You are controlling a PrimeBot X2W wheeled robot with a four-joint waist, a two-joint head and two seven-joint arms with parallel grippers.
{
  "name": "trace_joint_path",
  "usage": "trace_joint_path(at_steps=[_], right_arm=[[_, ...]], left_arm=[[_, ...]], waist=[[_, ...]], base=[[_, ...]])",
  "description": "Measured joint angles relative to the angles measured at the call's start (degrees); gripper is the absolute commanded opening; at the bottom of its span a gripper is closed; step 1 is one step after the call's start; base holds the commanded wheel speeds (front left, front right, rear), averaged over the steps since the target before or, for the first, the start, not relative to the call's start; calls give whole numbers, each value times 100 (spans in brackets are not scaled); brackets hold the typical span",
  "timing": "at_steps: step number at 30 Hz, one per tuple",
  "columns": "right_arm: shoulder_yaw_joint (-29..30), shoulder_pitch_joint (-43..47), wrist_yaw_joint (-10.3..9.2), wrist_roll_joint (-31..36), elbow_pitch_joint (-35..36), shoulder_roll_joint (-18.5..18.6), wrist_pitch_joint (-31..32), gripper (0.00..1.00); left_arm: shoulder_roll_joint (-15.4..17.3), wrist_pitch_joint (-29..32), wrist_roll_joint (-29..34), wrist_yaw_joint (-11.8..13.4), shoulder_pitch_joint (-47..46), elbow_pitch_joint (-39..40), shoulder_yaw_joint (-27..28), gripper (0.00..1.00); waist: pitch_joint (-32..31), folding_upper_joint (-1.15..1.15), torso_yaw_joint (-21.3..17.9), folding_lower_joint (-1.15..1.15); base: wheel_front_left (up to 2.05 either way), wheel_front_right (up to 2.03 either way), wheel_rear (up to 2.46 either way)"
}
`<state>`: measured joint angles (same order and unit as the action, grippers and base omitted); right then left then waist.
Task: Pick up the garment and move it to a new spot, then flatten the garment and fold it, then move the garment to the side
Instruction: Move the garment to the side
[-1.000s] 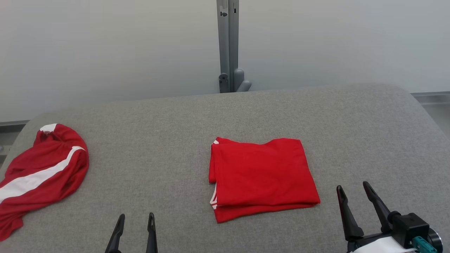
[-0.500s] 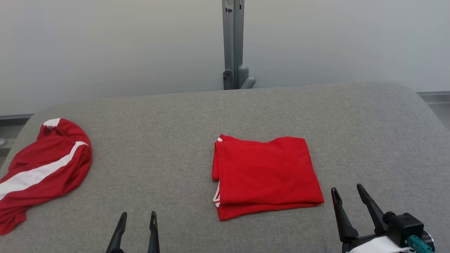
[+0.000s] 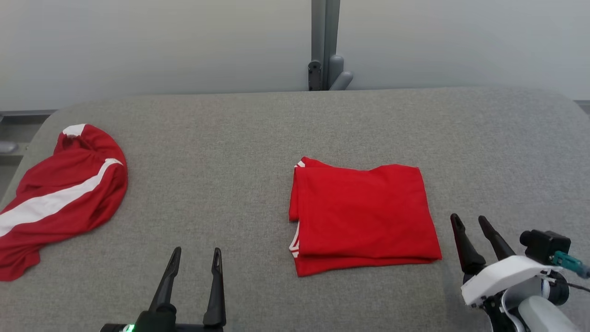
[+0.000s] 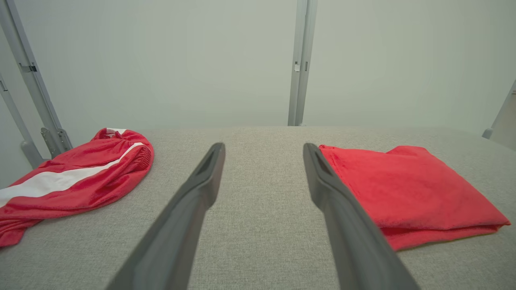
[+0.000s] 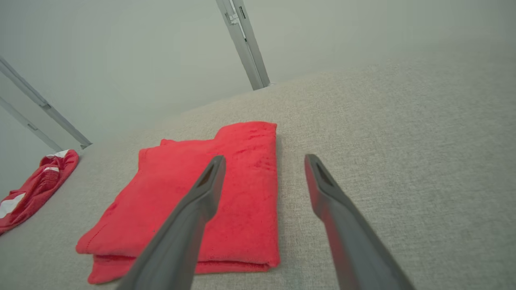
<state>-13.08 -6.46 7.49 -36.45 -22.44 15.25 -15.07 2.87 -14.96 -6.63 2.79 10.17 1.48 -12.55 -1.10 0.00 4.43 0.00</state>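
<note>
Nearest the robot, the left gripper [image 3: 197,250] is hovering over bare grey table [image 3: 230,152] with its jaws spread wide and holding nothing. The right gripper [image 3: 469,216] is coming down equally wide and empty just beside the near right corner of the folded garment [image 3: 364,214], probably because that corner is offering the easiest bite for sliding the piece aside. The garment is lying in a neat rectangle at the middle of the table, so the folding is looking finished and only the move to the side is seeming left. Further left, near the table's end, a crumpled red garment with a white stripe [image 3: 60,198] is sitting well apart, likely parked out of the working area. Beyond the far edge a grey post [image 3: 325,41] is rising against the wall. The right wrist view is adding the stacked layers [image 5: 181,268] along the fold's near edge, while the left wrist view is bringing in slanted frame struts [image 4: 28,80] behind the crumpled piece
</note>
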Motion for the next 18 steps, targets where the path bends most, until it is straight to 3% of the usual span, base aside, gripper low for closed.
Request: trace_joint_path(at_steps=[5, 10, 18], right_arm=[[-699, -765, 0, -1198, -660, 435, 127, 100], [-1277, -1288, 0, -2366, -849, 801, 612, 100], [-1523, -1591, 0, -3931, -927, 1085, 1359, 100]], left_arm=[[0, -1, -11, -18, -119, 7, -88, 100], [0, 0, -81, -55, -291, -12, -152, 100], [0, 0, -108, -69, -505, -14, -231, 100]], waist=[[256, 0, 86, 0], [531, 0, 187, 0], [901, 0, 380, 0]], base=[[0, 0, 0], [0, 0, 0], [0, 0, 0]])
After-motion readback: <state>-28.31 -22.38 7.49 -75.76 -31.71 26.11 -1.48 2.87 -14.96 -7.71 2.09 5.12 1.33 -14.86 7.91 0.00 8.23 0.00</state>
